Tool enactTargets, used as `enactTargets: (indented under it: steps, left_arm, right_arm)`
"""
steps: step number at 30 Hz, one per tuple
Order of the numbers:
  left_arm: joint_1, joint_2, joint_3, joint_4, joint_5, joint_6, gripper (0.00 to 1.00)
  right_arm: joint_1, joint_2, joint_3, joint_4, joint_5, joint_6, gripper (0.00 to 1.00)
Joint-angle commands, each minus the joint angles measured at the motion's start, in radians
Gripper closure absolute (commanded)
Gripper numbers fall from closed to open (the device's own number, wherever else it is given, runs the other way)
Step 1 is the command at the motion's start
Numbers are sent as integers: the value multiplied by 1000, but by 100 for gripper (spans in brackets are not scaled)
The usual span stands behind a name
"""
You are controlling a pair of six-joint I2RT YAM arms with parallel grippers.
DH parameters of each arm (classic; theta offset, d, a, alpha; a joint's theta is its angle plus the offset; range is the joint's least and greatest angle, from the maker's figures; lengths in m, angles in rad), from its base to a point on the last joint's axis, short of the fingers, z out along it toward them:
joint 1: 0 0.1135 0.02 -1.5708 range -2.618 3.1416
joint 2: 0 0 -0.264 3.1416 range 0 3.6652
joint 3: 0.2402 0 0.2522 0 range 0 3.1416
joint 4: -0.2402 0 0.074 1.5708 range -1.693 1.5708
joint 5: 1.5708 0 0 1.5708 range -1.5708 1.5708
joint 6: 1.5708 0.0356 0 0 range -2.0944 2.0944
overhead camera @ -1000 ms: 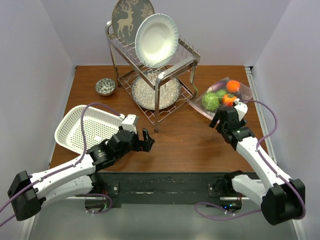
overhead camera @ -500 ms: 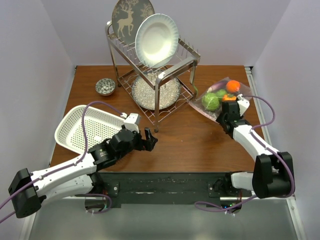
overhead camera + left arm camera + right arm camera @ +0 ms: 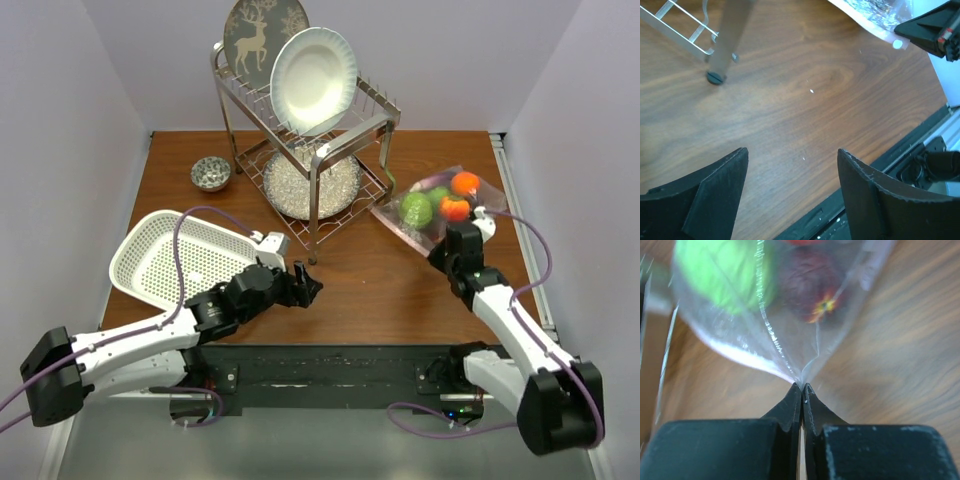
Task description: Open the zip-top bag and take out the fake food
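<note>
The zip-top bag (image 3: 398, 217) lies at the right of the table, clear and crinkled, with the fake food inside: a green ball (image 3: 417, 208), an orange fruit (image 3: 464, 183) and a red-orange one (image 3: 454, 208). My right gripper (image 3: 441, 240) is shut on the bag's near edge. In the right wrist view its jaws (image 3: 802, 388) pinch the clear film of the bag (image 3: 785, 340) tight, with the green ball (image 3: 720, 275) and a dark red fruit (image 3: 812, 285) beyond. My left gripper (image 3: 312, 287) hovers open over bare wood at centre, nothing between its fingers (image 3: 720, 195). The bag's edge (image 3: 875, 15) shows far off.
A metal dish rack (image 3: 352, 137) holding a white plate (image 3: 313, 80) and a deer plate (image 3: 252, 35) stands at the back centre, one leg's foot (image 3: 715, 77) near my left gripper. A white perforated basket (image 3: 170, 260) lies at left, a small patterned bowl (image 3: 211, 173) behind it.
My right gripper has shut on the bag's near edge, and the bag has shifted slightly. My left arm has moved to the right toward the centre, its jaws a little narrower.
</note>
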Motion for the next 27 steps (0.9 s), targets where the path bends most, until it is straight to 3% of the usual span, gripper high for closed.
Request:
enactTargets:
  steps: [1, 8, 14, 16, 18, 20, 27]
  left_arm:
    - [-42, 34, -44, 176, 7, -47, 26]
    - [-137, 143, -58, 302, 6, -70, 37]
    - [-208, 253, -49, 411, 6, -78, 45]
    - [-223, 291, -33, 437, 1, -78, 46]
    - [-239, 328, -23, 452, -2, -82, 48]
    - [-245, 350, -18, 480, 7, -88, 49]
    - [-254, 429, -36, 566, 32, -150, 55]
  right_arm:
    - [151, -152, -98, -96, -97, 151, 100]
    - [343, -301, -192, -123, -146, 317, 100]
    - [561, -209, -186, -47, -154, 403, 100]
    - [649, -139, -154, -34, -136, 411, 92]
    - [678, -94, -116, -36, -132, 397, 81]
    - [690, -62, -105, -33, -139, 388, 78]
    - [688, -65, -118, -24, -163, 379, 76]
